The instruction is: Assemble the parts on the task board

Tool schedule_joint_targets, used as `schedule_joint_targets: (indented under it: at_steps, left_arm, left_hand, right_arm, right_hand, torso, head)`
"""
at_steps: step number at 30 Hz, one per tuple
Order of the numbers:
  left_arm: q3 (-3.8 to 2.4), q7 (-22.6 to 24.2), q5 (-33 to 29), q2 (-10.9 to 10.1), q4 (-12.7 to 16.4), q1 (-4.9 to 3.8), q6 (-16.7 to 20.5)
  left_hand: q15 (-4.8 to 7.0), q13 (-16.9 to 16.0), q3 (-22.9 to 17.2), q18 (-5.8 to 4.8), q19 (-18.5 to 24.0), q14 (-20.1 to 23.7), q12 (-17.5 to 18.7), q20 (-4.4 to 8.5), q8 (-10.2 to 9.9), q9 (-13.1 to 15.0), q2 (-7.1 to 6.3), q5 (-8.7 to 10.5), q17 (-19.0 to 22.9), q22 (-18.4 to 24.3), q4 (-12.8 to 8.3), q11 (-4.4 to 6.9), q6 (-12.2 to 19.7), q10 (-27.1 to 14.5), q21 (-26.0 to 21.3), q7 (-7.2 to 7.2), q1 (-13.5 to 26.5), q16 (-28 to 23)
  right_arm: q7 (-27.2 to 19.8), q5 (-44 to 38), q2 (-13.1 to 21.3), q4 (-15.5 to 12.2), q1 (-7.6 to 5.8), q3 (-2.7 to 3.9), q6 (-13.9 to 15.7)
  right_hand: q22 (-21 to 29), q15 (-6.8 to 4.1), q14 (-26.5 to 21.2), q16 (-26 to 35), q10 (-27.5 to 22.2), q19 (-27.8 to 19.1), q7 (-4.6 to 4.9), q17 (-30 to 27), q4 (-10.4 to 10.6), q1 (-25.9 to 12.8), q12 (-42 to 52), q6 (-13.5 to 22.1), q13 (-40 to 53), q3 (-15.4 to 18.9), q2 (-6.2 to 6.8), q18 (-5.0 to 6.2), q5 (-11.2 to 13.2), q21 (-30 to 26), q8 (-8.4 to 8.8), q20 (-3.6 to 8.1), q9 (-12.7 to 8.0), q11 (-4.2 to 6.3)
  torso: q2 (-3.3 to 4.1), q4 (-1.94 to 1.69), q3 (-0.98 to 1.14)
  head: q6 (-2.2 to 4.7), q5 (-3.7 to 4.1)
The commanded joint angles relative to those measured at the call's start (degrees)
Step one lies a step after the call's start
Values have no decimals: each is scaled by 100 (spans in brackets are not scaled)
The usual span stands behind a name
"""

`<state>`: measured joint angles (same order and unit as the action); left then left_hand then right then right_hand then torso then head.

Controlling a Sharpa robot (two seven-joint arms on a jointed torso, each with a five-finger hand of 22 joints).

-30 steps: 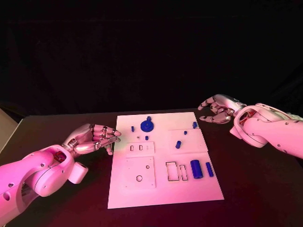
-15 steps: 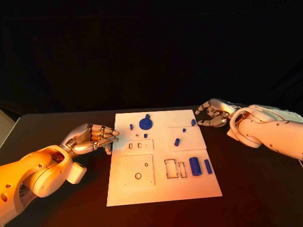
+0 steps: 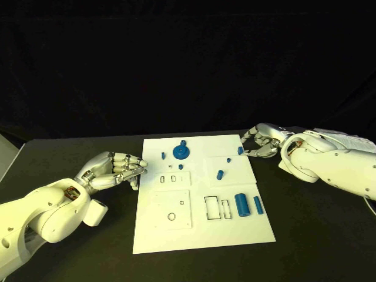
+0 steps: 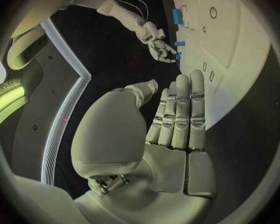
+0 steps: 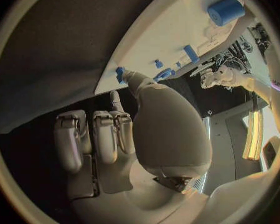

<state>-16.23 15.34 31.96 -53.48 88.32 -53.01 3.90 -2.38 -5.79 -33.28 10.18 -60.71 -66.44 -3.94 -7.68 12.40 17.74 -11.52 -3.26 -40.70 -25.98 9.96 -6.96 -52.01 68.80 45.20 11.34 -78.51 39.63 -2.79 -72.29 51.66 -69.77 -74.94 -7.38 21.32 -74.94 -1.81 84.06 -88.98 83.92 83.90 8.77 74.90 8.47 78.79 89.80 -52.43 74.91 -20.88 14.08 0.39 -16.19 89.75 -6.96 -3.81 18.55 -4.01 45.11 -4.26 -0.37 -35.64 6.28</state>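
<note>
Black table [image 3: 324, 235] holds your flat white task board [image 3: 201, 235] in the middle, with small smooth blue parts [image 3: 242, 207] lying on it; no writing can be read. Your left hand [image 3: 111, 170], shiny silver, curls empty beside the board's edge. Your right hand [image 3: 260, 140] curls empty near its far corner

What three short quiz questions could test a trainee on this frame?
1. True or false: the left hand holds a blue part.
2. Which hand is nearer the small peg at the board's far right corner? A left, B right.
3. Fill in: the round blue disc lies at the board's ___ end, far or near.

Key: 1 false; 2 B; 3 far.
</note>
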Motion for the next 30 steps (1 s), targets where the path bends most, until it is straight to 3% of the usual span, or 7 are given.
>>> schedule_joint_targets:
  at_steps: [1, 9, 15, 30]
  left_arm:
    - [-6, 68, -40, 4, 12, 3, -44]
    - [-8, 56, -40, -2, 10, 4, -53]
    - [-9, 46, -40, -7, 9, 4, -59]
    - [-11, 32, -39, -9, 1, 5, -79]
  left_hand:
    - [-2, 10, -30, 30, 37, 26, 19, 12, -28, 6, 18, 14, 0, -6, -19, 10, 38, -31, 29, -17, -45, -20]
    - [-5, 11, -35, 30, 48, 26, 16, 9, -31, 14, 18, 14, -2, -13, -26, 6, 41, -36, 40, -12, -41, -27]
    - [-5, 11, -35, 30, 48, 26, 16, 9, -31, 14, 18, 14, -2, -13, -26, 6, 41, -36, 40, -12, -41, -27]
    - [-5, 11, -35, 30, 48, 26, 16, 9, -31, 14, 18, 14, -2, -13, -26, 6, 41, -36, 40, -12, -41, -27]
  right_arm:
    - [122, -86, -37, 42, 5, 1, -34]
    - [163, -86, -124, 64, 55, 1, -173]
    - [191, -86, -169, 81, 73, 1, -227]
    - [258, -98, -253, 125, 79, 1, -253]
  right_hand:
    - [-1506, 40, 546, -18, 608, 610, 24, 1300, 24, -63, 20, 28, 1509, 28, -38, -39, -29, 25, 30, -38, -3, -29]
    - [-1506, 41, 548, -21, 608, 610, 23, 1307, 40, -71, 20, -1, 1509, 27, -62, -39, -37, 25, 19, -42, 3, -31]
    - [-1506, 36, 547, -19, 608, 610, 15, 1303, 55, -72, 20, -64, 1509, 24, -87, -39, -40, 25, -10, -44, 17, -28]
    - [-1506, -2, 546, -17, 608, 610, -29, 1300, 67, -40, 20, -250, 1509, -58, -162, -39, -63, 25, -100, -21, 53, 9]
  torso:
    - [-5, 1, -3]
    - [-3, 12, 10]
    - [-4, 3, -3]
    - [-1, 5, 5]
  head:
    - [-3, 7]
    - [-22, -17]
    - [-34, -1]
    - [-55, -17]
